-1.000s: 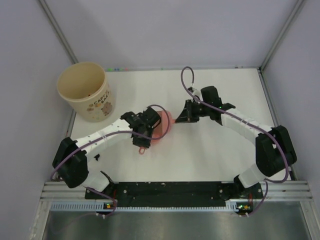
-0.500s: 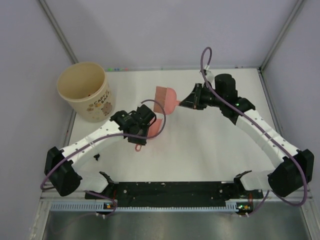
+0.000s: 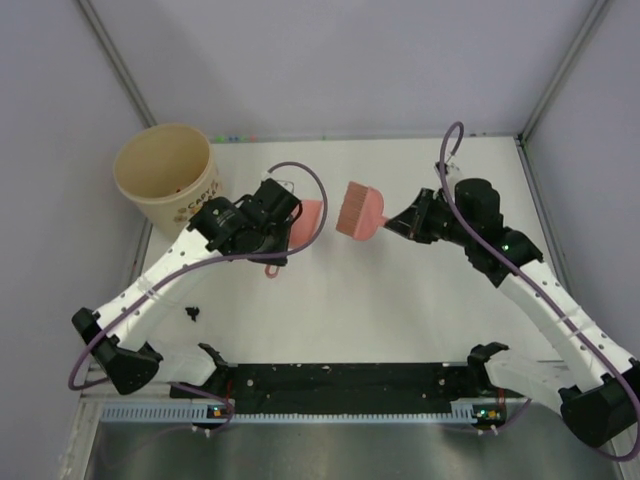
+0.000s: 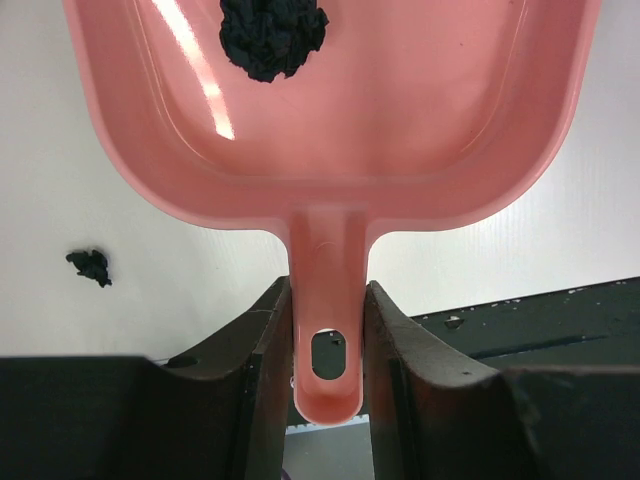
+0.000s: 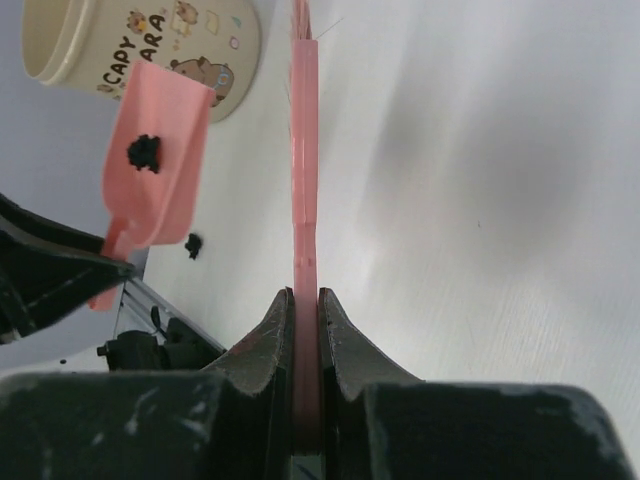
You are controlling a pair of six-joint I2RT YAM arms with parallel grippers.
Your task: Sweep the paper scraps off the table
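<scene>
**One scrap in the pan, one left on the table**

Of the scraps, one black wad lies inside the dustpan, toward its open end and away from the handle. A second scrap sits on the table close to the left arm's lower link, well apart from both pan and brush.

The left gripper pinches the pan's handle, one jaw pressed against each side of it. The pan looks raised off the table and sits near the cup. The right gripper is clamped on the thin handle of the brush. The brush hangs just beside the pan without touching it, bristles toward the pan.

By my reading the job is roughly half done. One wad is collected but not yet tipped out, with the cup the likely place for it. The loose scrap has yet to be swept in.

Several things stay unclear:
- A small mark shows inside the cup, too small to say whether it is a scrap.
- The arms cover parts of the table, so further scraps beneath them cannot be ruled out.
- The left wrist view cuts off the pan's front lip.
- The right wrist view shows the brush edge-on, bristles partly out of frame.
</scene>
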